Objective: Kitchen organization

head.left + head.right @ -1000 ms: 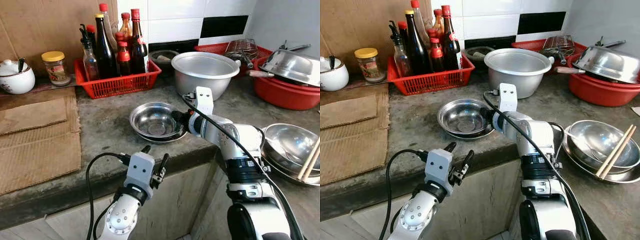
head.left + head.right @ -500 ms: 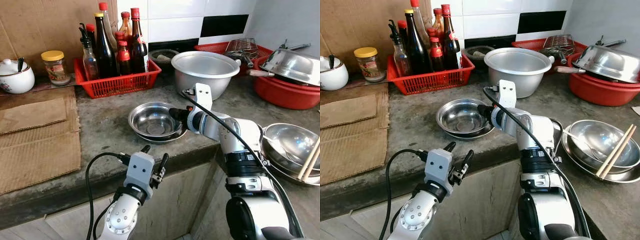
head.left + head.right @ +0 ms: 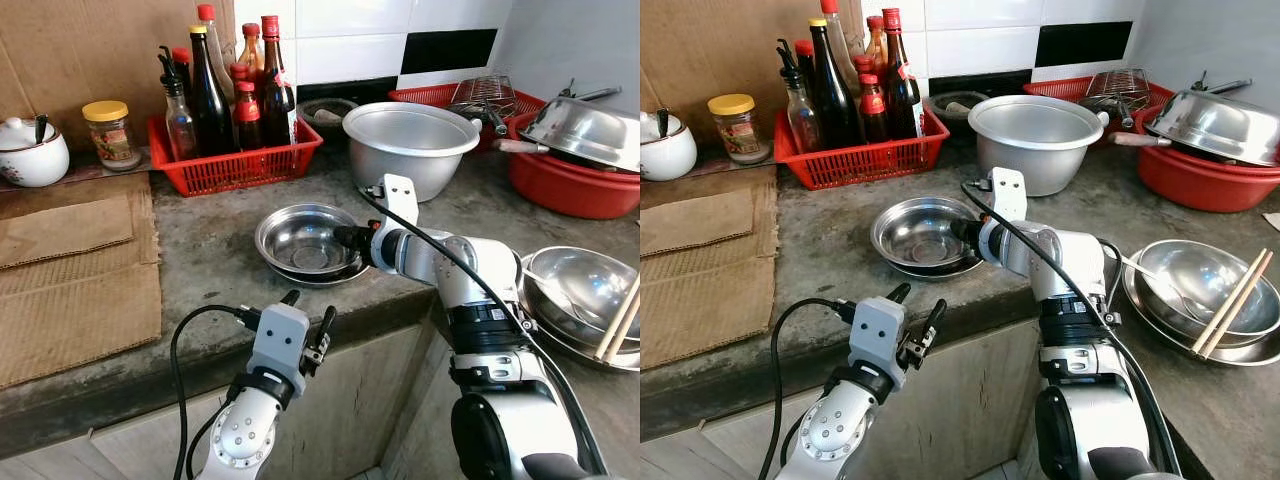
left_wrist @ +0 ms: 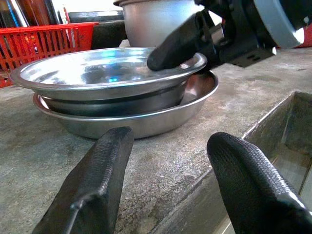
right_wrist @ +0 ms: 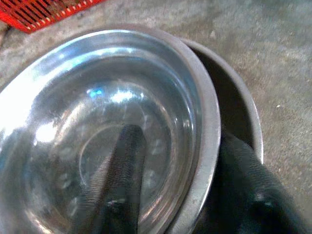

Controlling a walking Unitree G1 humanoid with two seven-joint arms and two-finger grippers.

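Steel bowl (image 3: 305,240), centre frame, rim pinched by right gripper (image 3: 352,240); thin grip may slip; left gripper (image 3: 308,318) open.

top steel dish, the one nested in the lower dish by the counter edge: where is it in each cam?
Left eye: top steel dish, centre, at the right gripper.
Right eye: centre-left, same spot.
Left wrist: upper left, stacked in the lower dish.
Right wrist: close up, middle and left.
Shared landmark: red basket behind it.
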